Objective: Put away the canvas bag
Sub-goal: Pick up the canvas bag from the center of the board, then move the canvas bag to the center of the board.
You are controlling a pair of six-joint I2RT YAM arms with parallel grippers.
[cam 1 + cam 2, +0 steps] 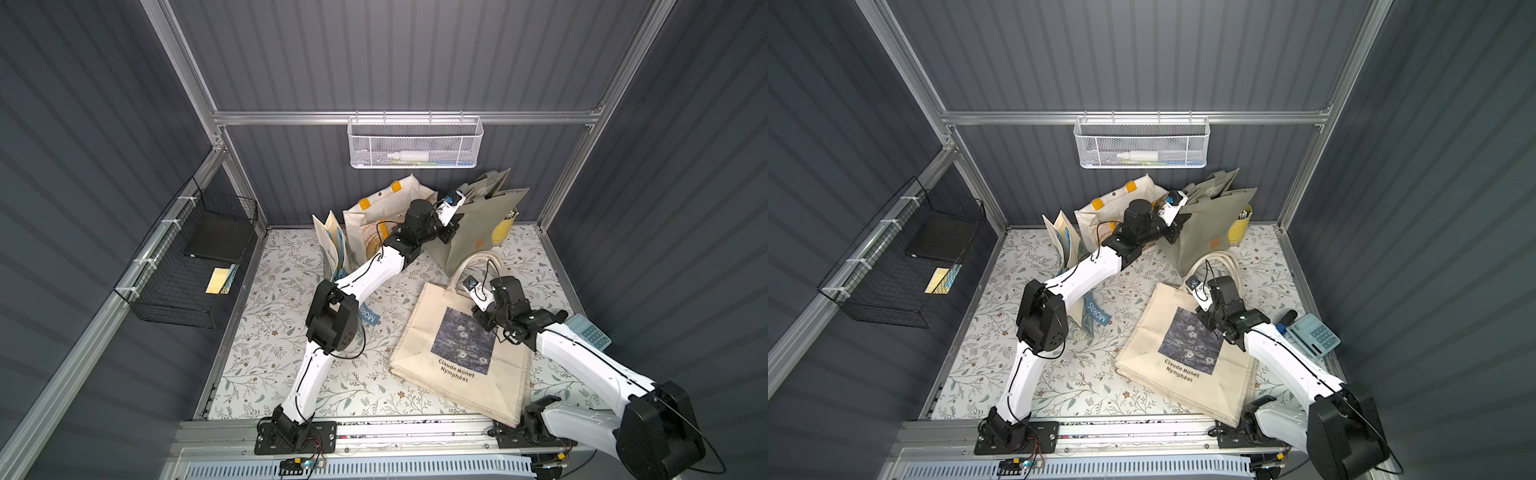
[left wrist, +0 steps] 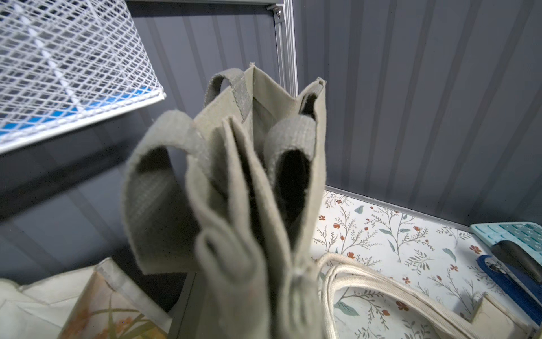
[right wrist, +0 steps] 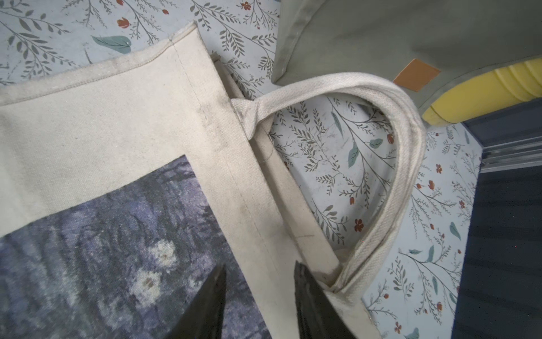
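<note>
Now | one canvas bag [image 1: 424, 365] flat | one olive bag [image 1: 486, 224] pinched by left gripper [image 1: 454, 226] | right gripper [image 3: 261, 268] spread

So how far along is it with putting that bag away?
Nothing looks done: the Monet bag lies flat, unstored. In hand: the left end effector pinches the green bag standing at the back, the right end effector hovers open over the Monet bag's hem. Left: grasp, lift, stow.

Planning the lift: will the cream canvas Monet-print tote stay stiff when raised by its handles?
The cream canvas tote lies flat, so probably floppy. It looks empty, likely light. Its woven handles curl limply, so it should sag.
</note>
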